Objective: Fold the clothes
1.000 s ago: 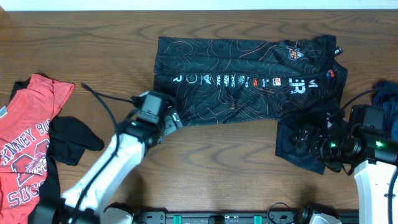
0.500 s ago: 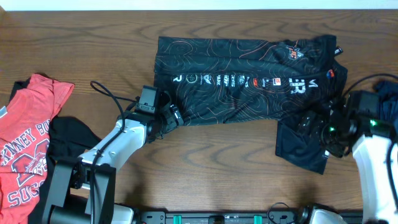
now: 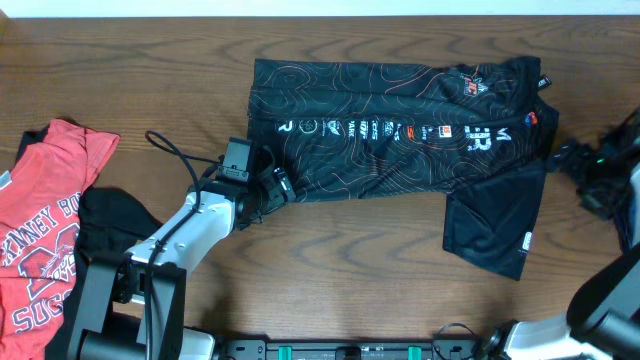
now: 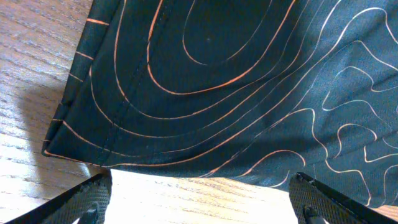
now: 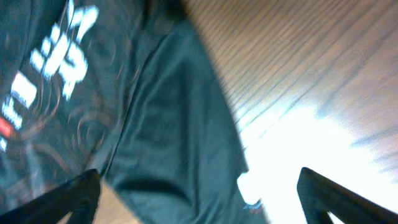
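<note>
The black jersey [image 3: 400, 125] with orange-red contour lines and white logos lies folded across the middle of the table, one sleeve [image 3: 495, 220] spread at its lower right. My left gripper [image 3: 278, 188] is open at the jersey's lower left corner [image 4: 93, 143], fingers apart just short of the hem, holding nothing. My right gripper [image 3: 585, 175] is open and empty, raised at the right edge, beside the sleeve [image 5: 180, 143]. The red white-lettered T-shirt [image 3: 45, 235] lies at the far left.
A black piece [image 3: 115, 225] lies partly under the red T-shirt at the left. A dark blue piece [image 3: 630, 150] sits at the right edge near my right arm. The table is brown wood [image 3: 330, 270].
My right gripper has moved away to the right; the sleeve now lies flat. My left gripper has hardly moved at the corner.
</note>
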Available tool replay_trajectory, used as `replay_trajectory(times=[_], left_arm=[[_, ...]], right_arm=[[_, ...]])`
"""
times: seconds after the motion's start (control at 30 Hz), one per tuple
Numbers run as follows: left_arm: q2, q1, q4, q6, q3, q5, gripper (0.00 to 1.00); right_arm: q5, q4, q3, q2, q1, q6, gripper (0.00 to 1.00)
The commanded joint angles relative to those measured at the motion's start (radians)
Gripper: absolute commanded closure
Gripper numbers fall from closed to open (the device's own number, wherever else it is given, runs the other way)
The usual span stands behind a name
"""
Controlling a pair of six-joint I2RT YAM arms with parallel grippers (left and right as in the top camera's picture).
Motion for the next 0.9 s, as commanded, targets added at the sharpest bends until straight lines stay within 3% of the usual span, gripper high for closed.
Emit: replay_trajectory(times=[0.0,0.13,0.4,0.87], left_arm=[[0.047,0.000,-0.016,0.008,-0.020,0.039,0.07],[0.047,0.000,-0.016,0.008,-0.020,0.039,0.06],[0.047,0.000,-0.020,0.008,-0.020,0.040,0.07],[0.047,0.000,-0.019,0.008,-0.020,0.039,0.06]], right_arm=[[0.013,0.000,0.067,0.098,-0.043,-0.044,0.08],[0.000,0.034,0.114,0.216,-0.059,-0.079,0.11],[-0.076,0.177,0.127,0.330,-0.046,-0.117,0.27],[-0.124,0.305,0.125,0.348,0.033,-0.126,0.31]])
